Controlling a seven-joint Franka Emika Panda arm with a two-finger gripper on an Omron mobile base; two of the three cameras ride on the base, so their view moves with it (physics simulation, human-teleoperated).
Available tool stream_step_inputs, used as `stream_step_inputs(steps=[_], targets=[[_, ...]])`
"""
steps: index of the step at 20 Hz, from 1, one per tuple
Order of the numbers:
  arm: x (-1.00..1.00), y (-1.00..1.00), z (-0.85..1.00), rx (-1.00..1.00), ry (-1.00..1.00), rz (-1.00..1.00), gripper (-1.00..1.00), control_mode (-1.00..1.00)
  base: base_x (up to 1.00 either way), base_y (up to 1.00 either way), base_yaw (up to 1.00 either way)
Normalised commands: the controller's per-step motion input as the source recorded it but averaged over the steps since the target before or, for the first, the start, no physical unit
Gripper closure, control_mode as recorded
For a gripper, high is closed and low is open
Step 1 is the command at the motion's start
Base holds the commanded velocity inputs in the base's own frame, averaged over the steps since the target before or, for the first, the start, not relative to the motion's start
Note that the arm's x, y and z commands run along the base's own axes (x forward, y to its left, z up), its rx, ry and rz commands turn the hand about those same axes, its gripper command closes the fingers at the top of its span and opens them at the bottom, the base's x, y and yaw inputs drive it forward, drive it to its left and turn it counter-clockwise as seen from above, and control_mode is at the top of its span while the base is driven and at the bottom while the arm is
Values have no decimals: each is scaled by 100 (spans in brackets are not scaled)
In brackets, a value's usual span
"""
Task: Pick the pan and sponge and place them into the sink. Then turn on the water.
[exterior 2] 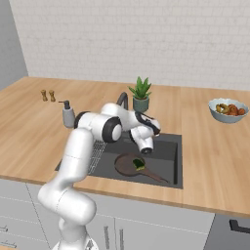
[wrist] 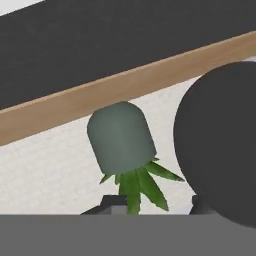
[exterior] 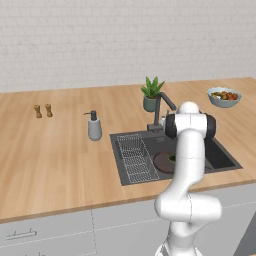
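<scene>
The sink [exterior 2: 168, 168] is set into the counter [exterior: 50, 165], with the pan [exterior 2: 128, 165] lying in its basin and the sponge [exterior 2: 139, 163] resting on the pan. The gripper [exterior 2: 146, 150] is behind them, near the faucet [exterior: 161, 106]; whether its jaws are wide or narrow I cannot tell.

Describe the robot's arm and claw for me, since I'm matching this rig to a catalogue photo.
The arm is glossy white, built from thick rounded tube segments with bulbous elbows. Dark, nearly black round caps mark the joints, such as the one at its upper bend. The wrist end is white with a dark band. The claw has two small dark finger tips. No cables or markings are visible.
</scene>
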Motion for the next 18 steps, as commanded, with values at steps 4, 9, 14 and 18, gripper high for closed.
stream_step_inputs(steps=[4, 9, 14, 18], targets=[[11, -100, 57, 33, 3, -2, 100, -100, 0, 0, 0], [0, -99, 92, 37, 0, 0, 100, -100, 0, 0, 0], [-4, -93, 100, 36, 0, 4, 100, -100, 0, 0, 0], [-20, -80, 99, 32, 0, 3, 100, -100, 0, 0, 0]])
